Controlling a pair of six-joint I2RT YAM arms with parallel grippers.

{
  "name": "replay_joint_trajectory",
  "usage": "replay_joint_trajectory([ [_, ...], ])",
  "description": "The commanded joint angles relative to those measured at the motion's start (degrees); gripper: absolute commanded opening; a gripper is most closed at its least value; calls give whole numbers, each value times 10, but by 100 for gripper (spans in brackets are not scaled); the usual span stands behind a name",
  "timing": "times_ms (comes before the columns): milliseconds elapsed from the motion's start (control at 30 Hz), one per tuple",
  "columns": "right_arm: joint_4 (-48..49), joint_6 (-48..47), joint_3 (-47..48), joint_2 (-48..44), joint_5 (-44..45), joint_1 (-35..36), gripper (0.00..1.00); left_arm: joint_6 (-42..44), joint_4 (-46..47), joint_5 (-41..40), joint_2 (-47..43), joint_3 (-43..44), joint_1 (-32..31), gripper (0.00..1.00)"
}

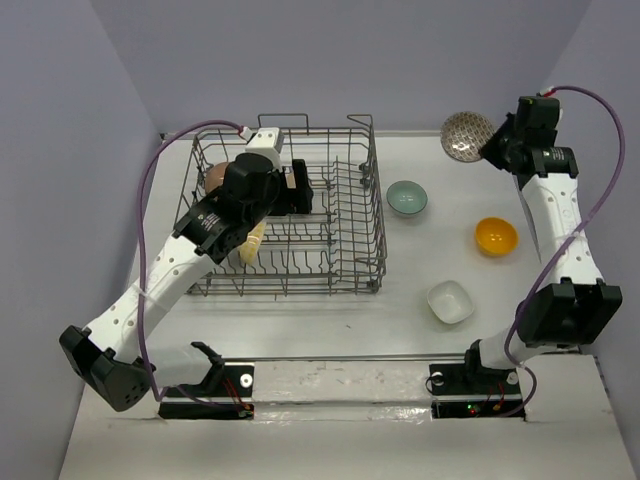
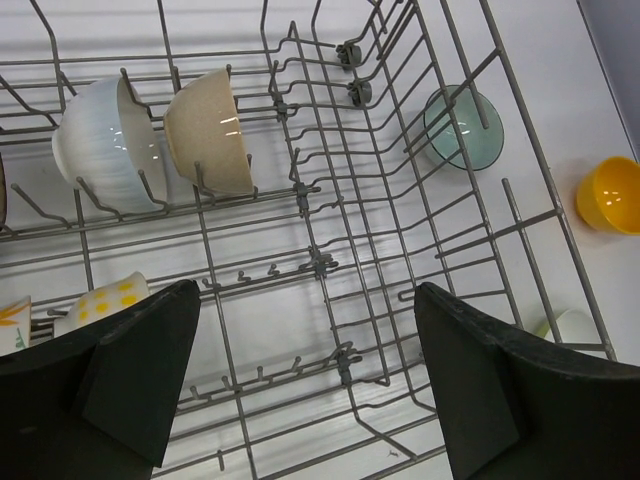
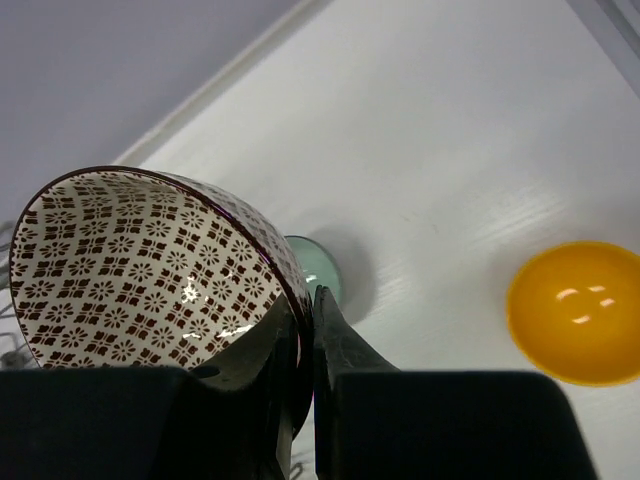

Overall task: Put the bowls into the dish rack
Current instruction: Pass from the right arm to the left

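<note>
Patterned brown-and-white ceramic bowl (image 3: 150, 270): tilted on edge, off to the right of the grey wire dish rack (image 1: 380, 230), near its far corner.
Right gripper (image 3: 305, 310): clamped across the bowl's rim wall.
Left gripper (image 2: 300, 370): jaws wide apart, empty, over the rack's interior.
Handling: rigid, glossy, probably slippery and chippable; best held by the rim.

Dish rack (image 1: 345, 225): grey wire. Ribbed bowl (image 2: 105, 140): white with a faint blue cast. Speckled bowl (image 2: 210, 130): beige, fine dark flecks. Spotted bowl (image 2: 105, 300): white with yellow spots. Desk (image 1: 330, 325): white. Teal bowl (image 1: 407, 197): pale, plain. Orange-yellow bowl (image 1: 496, 236): plain, glossy. Squarish bowl (image 1: 450, 301): plain white. Patterned bowl (image 3: 150, 270): white inside, dark brown four-petal lattice, dark rim. Left fingers (image 2: 140, 385) and right fingers (image 3: 340, 350): black.
</note>
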Motion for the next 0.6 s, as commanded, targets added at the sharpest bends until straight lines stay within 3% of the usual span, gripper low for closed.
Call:
replay_joint_trajectory([
  [0,-22,-16,105,-15,8,98,1,-17,-11,-3,-6,45,2,97],
  [233,-43,-25,162,10,60,245,1,-28,-36,-10,18,114,2,97],
  [567,-42,-37,206,67,113,363,1,-37,-65,-13,50,183,-1,95],
])
